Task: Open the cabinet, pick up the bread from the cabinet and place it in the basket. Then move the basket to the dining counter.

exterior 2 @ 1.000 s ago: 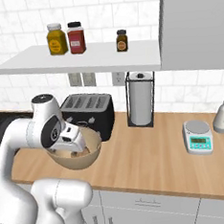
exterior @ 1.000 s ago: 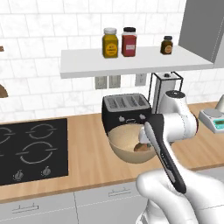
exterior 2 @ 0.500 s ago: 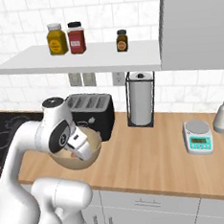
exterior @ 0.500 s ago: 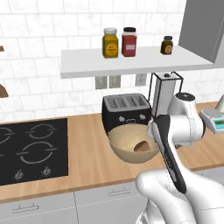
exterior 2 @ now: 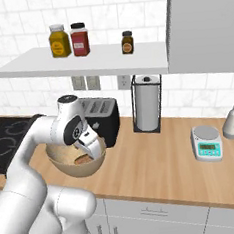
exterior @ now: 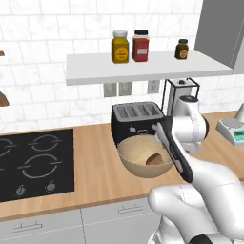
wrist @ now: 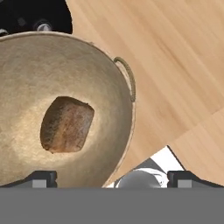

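Now the bread (wrist: 66, 125) lies loose in the bottom of the basket (wrist: 124, 127) on the worktop (exterior: 95, 162), beside the toaster (exterior: 136, 119). My claw (wrist: 111, 177) hangs above, spread wide and empty; nearest loop handle (wrist: 127, 76) sits ahead, on the rim's right side.

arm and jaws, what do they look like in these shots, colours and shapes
The arm is glossy white, built of thick rounded segments with bulbous joints. A black band runs lengthwise down the forearm link in the left base view, and dark trim rings a joint in the right base view. The gripper ends in two small dark, blocky finger tips seen in the hand view. No cables are visible.
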Robot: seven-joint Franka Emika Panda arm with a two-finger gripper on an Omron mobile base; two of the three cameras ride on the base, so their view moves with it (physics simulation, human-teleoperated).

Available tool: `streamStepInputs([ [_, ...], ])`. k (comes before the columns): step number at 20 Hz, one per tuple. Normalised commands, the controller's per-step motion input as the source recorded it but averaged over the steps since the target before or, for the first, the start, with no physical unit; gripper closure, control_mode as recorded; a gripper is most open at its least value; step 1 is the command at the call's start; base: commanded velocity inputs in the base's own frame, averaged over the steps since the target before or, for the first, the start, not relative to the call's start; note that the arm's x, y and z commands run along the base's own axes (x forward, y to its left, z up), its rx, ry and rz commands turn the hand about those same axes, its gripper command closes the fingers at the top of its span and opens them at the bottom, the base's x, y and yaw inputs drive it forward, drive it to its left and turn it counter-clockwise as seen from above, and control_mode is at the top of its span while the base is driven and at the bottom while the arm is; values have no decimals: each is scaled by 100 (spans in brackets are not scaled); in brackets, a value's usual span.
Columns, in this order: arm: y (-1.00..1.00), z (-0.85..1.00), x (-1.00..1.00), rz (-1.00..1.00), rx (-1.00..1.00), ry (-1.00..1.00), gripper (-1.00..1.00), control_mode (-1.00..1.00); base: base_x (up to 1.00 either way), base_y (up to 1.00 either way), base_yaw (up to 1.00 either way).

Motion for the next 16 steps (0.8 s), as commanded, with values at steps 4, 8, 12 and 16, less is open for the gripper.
streamStepInputs([
  [4,-8,-34,16,0,0,1,-100,-100,0,0,0],
  [8,-7,-30,-9,0,0,0,-100,-100,0,0,0],
  [12,-7,-17,-34,0,0,-1,-100,-100,0,0,0],
  [16,-12,-18,-7,0,0,0,-100,-100,0,0,0],
])
